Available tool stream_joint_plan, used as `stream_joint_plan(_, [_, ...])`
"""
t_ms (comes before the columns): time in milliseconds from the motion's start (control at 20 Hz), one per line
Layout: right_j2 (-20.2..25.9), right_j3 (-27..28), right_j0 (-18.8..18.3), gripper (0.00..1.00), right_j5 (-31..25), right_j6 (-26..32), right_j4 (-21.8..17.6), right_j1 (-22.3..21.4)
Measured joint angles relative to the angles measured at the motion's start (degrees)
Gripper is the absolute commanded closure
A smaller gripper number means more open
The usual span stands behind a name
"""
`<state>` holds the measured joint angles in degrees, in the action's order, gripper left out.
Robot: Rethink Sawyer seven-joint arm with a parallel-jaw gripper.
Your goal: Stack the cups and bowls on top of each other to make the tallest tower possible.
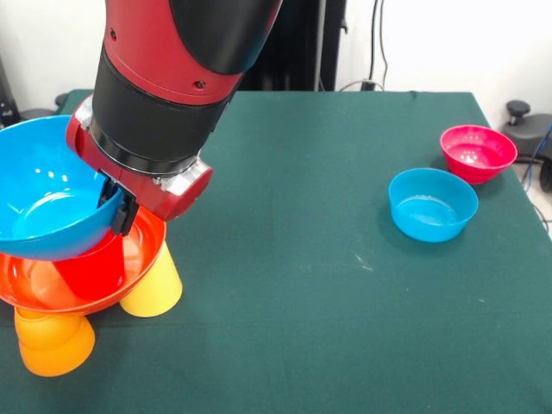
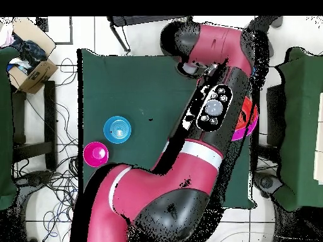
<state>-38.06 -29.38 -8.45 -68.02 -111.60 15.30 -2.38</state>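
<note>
where glossy large blue bowl [image 1: 39,203] tilts, black fingers [image 1: 121,211] grip rim

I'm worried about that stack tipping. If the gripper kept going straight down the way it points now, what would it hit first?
Most likely the red cup standing in the orange-red bowl: the gripper hangs right above it at the large blue bowl's rim. Depth is unclear, so it may strike that rim first.

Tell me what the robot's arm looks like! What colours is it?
The arm is thick and round, made of shiny red shells and black sections, with small screws in the red parts. Near the gripper there is a silver-grey ring and a red block, with a dark gripper below. From above, the arm shows a white band and a black panel with round grey buttons.
</note>
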Motion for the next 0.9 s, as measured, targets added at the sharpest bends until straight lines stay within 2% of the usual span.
stream_joint_plan(900, [0.0, -1.6, 1.7, 1.0, 1.9, 0.0, 0.0, -0.3])
